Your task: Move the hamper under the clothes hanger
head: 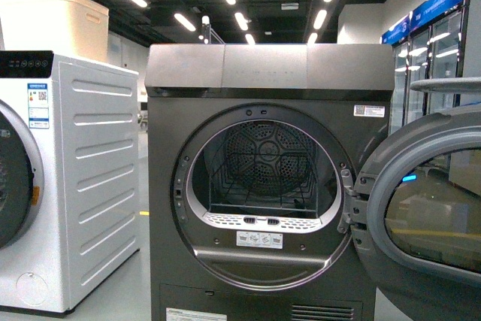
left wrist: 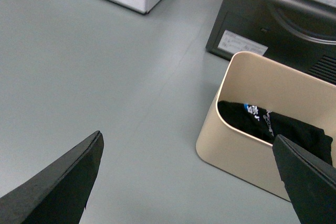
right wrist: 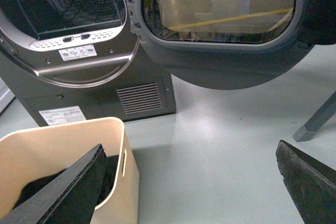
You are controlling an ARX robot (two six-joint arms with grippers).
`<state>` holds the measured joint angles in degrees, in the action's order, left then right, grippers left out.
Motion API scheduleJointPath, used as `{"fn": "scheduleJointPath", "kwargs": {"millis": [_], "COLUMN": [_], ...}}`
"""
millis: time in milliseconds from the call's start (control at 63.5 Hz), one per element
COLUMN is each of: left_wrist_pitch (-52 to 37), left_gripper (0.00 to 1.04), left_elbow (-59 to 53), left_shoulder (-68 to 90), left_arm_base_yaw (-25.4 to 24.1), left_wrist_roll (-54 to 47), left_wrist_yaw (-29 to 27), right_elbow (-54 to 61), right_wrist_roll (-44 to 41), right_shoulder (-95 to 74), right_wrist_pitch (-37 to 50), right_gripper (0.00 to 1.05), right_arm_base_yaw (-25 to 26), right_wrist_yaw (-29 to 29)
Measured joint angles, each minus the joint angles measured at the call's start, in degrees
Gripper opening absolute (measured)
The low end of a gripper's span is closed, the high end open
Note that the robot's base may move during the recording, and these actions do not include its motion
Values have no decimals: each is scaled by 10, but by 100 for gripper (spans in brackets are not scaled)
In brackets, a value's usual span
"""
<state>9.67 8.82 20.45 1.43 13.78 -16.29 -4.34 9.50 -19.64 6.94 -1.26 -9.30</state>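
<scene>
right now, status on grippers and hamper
Left gripper and right gripper open, empty. Hamper on floor before the grey dryer, black garment inside. Dryer door open beside it; possible clothes hanger leg beyond.

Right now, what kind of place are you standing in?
Likely an appliance showroom or test lab set up for laundry: a grey dryer with its door open, a white washer beside it, and lit glass-door coolers behind.

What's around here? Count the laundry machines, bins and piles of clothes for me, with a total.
Laundry machines: 2 (grey dryer, white washer)
Bins: 2 (beige hamper, cream bin)
Black clothing pile: 1
Total: 5
</scene>
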Motion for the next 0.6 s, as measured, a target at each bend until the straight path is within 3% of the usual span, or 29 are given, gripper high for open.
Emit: {"fn": "scheduleJointPath", "kwargs": {"millis": [126,252,409,598], "left_wrist_pitch": [-139,-213,-153,-95], "left_gripper": [98,98,98,98], "left_elbow": [61,153,318,468], "left_shoulder": [188,372,574,746], "left_arm_base_yaw": [-45,-55,-20,8], "left_wrist_roll": [14,-10,-77,-107], "left_wrist_yaw": [43,85,166,185], "right_elbow": [-74,-159,-268,-380], "right_wrist_roll": [22,25,34,33], "right_shoulder": [-244,-432,-603,-766], "right_wrist_pitch": [180,249,246,223], "right_gripper": [97,97,97,97], "right_arm_base_yaw": [17,16,-2,-51], "right_wrist_yaw": [36,45,46,21]}}
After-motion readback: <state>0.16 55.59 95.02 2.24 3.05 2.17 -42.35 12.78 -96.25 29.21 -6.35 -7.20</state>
